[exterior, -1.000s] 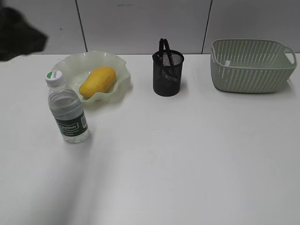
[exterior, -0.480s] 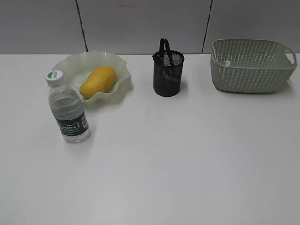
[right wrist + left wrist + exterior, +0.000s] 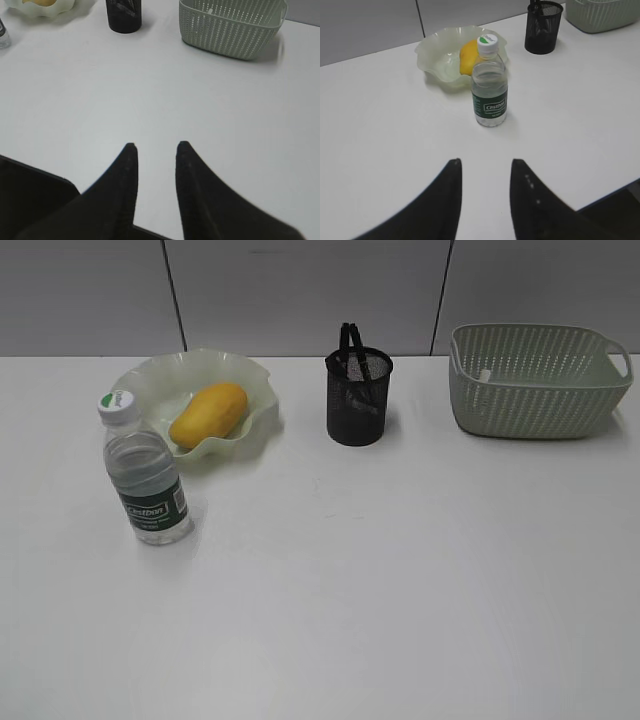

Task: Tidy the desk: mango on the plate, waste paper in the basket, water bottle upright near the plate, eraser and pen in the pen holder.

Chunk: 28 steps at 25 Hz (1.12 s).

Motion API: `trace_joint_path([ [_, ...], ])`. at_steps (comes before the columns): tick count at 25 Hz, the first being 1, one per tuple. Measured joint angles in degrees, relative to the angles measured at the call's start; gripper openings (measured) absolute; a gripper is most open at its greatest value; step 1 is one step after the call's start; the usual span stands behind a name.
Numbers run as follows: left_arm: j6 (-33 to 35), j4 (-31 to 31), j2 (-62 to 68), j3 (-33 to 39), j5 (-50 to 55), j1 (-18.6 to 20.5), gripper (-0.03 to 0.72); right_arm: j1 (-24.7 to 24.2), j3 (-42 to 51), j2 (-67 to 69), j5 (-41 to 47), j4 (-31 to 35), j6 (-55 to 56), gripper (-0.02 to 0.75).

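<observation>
Reading task as done: mango (image 3: 208, 413) on plate (image 3: 255, 375), water bottle (image 3: 489, 82) upright just beside, dead ahead of my left claw (image 3: 484, 172); both claws part-open, empty.

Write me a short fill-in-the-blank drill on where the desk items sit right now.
1. The mango lies on the ____.
2. The water bottle stands ____ beside the plate, white cap on top.
3. The pen holder sits between the plate and the ____.
4. The left tool holds ____.

Missing words: plate; upright; basket; nothing
</observation>
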Motion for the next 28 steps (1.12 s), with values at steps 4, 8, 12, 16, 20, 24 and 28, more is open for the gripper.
trace_joint_path([
  [4,-0.06,-1.16,0.00,0.00,0.25,0.00,0.237,0.00,0.00,0.00,0.00,1.00,0.00,0.225],
  [8,-0.19,-1.34,0.00,0.00,0.25,0.00,0.237,0.00,0.00,0.00,0.00,1.43,0.00,0.225],
  [12,-0.24,-1.68,0.00,0.00,0.25,0.00,0.237,0.00,0.00,0.00,0.00,1.67,0.00,0.225],
  [16,-0.24,-1.79,0.00,0.00,0.25,0.14,0.237,0.00,0.00,0.00,0.00,1.78,0.00,0.225],
  [20,-0.24,-1.83,0.00,0.00,0.25,5.76,0.235,-1.86,0.00,0.00,0.00,1.84,0.00,0.225],
  [24,-0.24,-1.83,0.00,0.00,0.25,17.54,0.230,-9.74,0.00,0.00,0.00,1.89,0.00,0.225],
  [28,-0.24,-1.83,-1.11,0.00,0.25,26.29,0.230,-16.39,0.00,0.00,0.00,1.94,0.00,0.225],
])
